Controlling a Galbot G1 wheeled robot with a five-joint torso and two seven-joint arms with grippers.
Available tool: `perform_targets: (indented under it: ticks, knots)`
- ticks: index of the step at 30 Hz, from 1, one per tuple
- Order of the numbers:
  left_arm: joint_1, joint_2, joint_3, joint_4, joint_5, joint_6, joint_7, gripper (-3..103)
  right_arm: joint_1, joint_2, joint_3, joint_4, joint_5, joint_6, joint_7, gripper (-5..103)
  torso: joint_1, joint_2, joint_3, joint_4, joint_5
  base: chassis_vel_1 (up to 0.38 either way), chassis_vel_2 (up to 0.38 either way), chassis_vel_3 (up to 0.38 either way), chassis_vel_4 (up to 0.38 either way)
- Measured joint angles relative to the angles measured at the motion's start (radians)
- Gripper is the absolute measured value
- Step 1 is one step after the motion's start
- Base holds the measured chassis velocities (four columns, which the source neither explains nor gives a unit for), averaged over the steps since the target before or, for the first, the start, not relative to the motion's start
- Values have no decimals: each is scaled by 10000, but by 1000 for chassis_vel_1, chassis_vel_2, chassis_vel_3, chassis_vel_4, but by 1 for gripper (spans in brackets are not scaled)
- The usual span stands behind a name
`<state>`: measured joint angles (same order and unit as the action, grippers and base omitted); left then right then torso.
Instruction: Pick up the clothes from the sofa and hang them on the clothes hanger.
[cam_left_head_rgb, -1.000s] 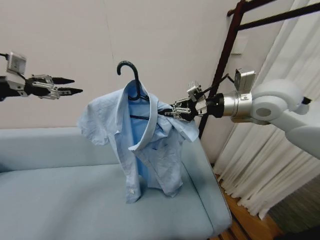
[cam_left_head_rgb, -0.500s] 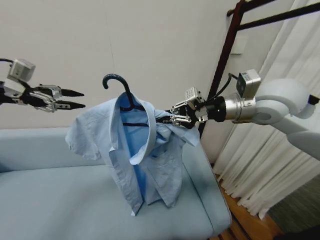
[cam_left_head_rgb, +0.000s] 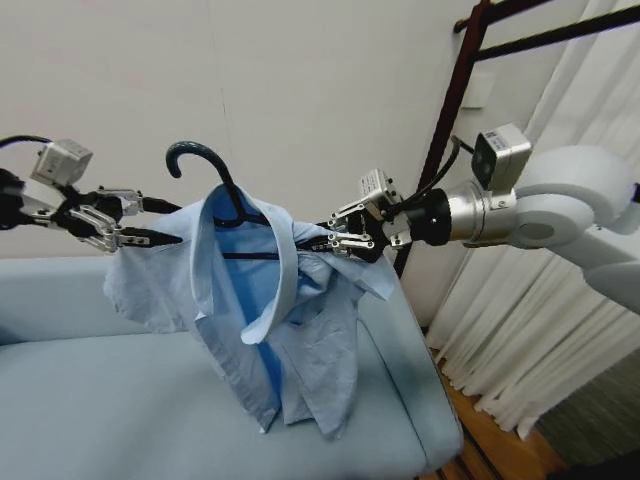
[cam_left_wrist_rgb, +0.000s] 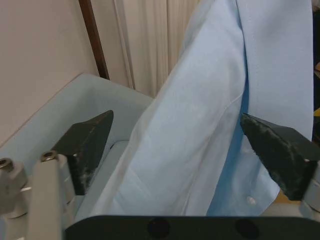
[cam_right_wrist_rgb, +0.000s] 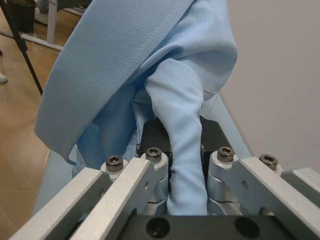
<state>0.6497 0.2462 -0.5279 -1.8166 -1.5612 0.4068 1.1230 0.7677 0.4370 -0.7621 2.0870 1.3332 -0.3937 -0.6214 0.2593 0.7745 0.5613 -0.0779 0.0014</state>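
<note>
**One pinch of cloth holds the whole shirt**

The right tool (cam_left_head_rgb: 345, 232), at mid-frame in the head view, is clamped shut on a bunched fold of the pale blue shirt (cam_left_head_rgb: 270, 330). Whether it also grips the hanger (cam_left_head_rgb: 205, 170) under the cloth, I cannot tell. The shirt hangs in the air above the sofa (cam_left_head_rgb: 90, 400), draped on that dark hanger, whose hook pokes up left of centre. The left tool (cam_left_head_rgb: 158, 222), at the left edge, is spread wide with a sleeve between its fingers (cam_left_wrist_rgb: 90, 140), gripping nothing.

From where I stand, everything seems to ride on that single pinch. If the thin fabric slides, shirt and hanger could drop to the sofa. The hanger sits tilted, so the shirt might slip off it. The wooden rack (cam_left_head_rgb: 455, 90), at upper right, is well apart from the hook.

The shirt is short-sleeved and soft, with its collar open and its front rumpled and twisted.
</note>
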Motion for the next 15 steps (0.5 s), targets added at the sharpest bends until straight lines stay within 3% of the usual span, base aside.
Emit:
perform_targets:
  ticks: [7, 8, 12, 14, 15]
  knots:
    - [17, -180, 71, -1, 314, -53, 323, 56, 162, 168, -63, 8, 167, -125, 183, 10, 0, 0, 0, 0, 0, 0, 0, 0, 0]
    - [17, -180, 71, -1, 314, -53, 323, 56, 162, 168, -63, 8, 167, -125, 183, 10, 0, 0, 0, 0, 0, 0, 0, 0, 0]
    - [20, -305, 92, 1, 378, -87, 417, 34, 171, 224, -115, 5, 182, -148, 240, 10, 0, 0, 0, 0, 0, 0, 0, 0, 0]
    - [18, -334, 101, 5, 396, -92, 442, 34, 163, 249, -123, 0, 185, -150, 266, 10, 0, 0, 0, 0, 0, 0, 0, 0, 0]
    - [12, -360, 107, 12, 409, -95, 465, 29, 149, 278, -131, -4, 186, -151, 293, 10, 0, 0, 0, 0, 1, 0, 0, 0, 0]
